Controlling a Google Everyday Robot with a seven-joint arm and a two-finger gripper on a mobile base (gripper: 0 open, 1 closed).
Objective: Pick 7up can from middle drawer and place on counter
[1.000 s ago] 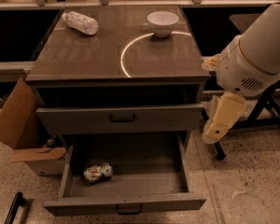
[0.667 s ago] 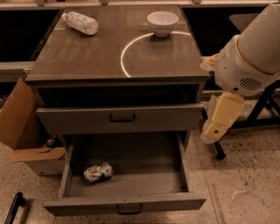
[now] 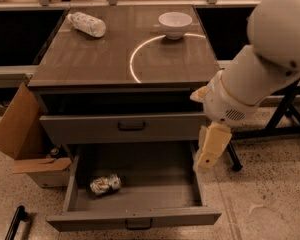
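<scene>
The can [image 3: 105, 184] lies on its side at the left of the open drawer [image 3: 155, 181]. The end effector [image 3: 210, 151] hangs by the drawer's right wall; it is spread. It should move left, go down slowly, and pinch the can's middle.

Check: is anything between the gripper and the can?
Nothing visible. The gripper hangs by the right wall of the open drawer. The can lies at the floor's left, with only bare floor between them.

Can [image 3: 105, 184] in drawer [image 3: 152, 178], pincer [image 3: 205, 161] at right
</scene>
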